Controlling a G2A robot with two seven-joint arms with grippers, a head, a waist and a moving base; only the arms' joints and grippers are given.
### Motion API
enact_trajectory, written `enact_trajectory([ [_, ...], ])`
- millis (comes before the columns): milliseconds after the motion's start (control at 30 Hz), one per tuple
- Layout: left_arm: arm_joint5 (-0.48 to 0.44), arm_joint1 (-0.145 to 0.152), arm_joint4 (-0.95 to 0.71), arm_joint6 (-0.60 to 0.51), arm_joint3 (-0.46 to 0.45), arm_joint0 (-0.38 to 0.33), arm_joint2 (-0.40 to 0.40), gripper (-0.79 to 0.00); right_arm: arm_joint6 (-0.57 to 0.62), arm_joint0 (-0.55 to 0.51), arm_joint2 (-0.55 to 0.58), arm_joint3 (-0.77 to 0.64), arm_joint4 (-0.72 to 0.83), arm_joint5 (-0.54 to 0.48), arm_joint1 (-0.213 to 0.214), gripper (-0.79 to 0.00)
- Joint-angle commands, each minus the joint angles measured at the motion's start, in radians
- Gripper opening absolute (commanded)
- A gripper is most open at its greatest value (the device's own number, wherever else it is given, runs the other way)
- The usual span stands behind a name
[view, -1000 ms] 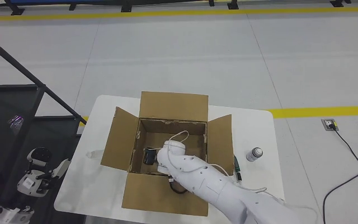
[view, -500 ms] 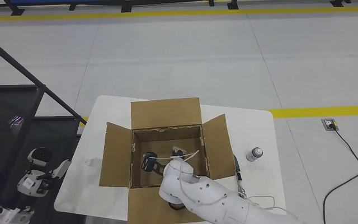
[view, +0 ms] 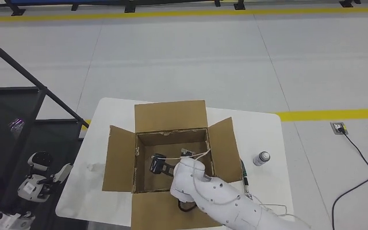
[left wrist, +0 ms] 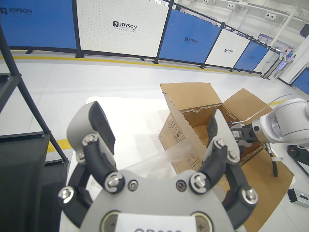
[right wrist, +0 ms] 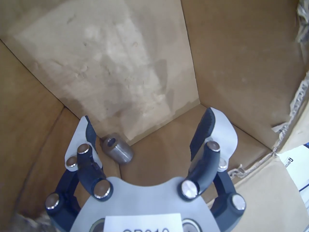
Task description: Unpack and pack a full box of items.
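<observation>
Small metal cylinder (right wrist: pixel 118 152), lying in floor corner of open cardboard box (view: pixel 171 117) on desk (view: pixel 259 132); right hand (right wrist: pixel 149 121) released above it, one fingertip (right wrist: pixel 91 131) just beside: advise centring across cylinder, clear of wall, before clenching; left hand (left wrist: pixel 156 112) released, outside box.

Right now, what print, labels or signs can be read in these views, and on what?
Fence panels: a brand logo, not quoted here.
Cardboard box: handling symbols, no words.
Left gripper label: cut off at the frame edge, unreadable.
Right gripper label: cut off, unreadable.
</observation>
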Motion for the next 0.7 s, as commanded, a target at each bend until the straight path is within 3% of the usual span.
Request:
enact_trajectory([
  [0,0.000,0.000,0.000,0.000,0.000,0.000,0.000,0.000,0.034,-0.003,0.023,-0.010,0.017,-0.076,0.009,0.000],
  [100,0.000,0.000,0.000,0.000,0.000,0.000,0.000,0.000,0.090,-0.003,0.056,-0.019,0.053,-0.172,0.021,0.000],
  [200,0.000,0.000,0.000,0.000,0.000,0.000,0.000,0.000,0.091,0.018,0.034,0.011,0.082,-0.171,0.028,0.000],
  [500,0.000,0.000,0.000,0.000,0.000,0.000,0.000,0.000,0.116,0.250,-0.231,0.179,0.399,-0.146,0.018,0.000],
  [667,0.000,0.000,0.000,0.000,0.000,0.000,0.000,0.000,0.110,0.356,-0.345,0.198,0.570,-0.153,0.018,0.000],
])
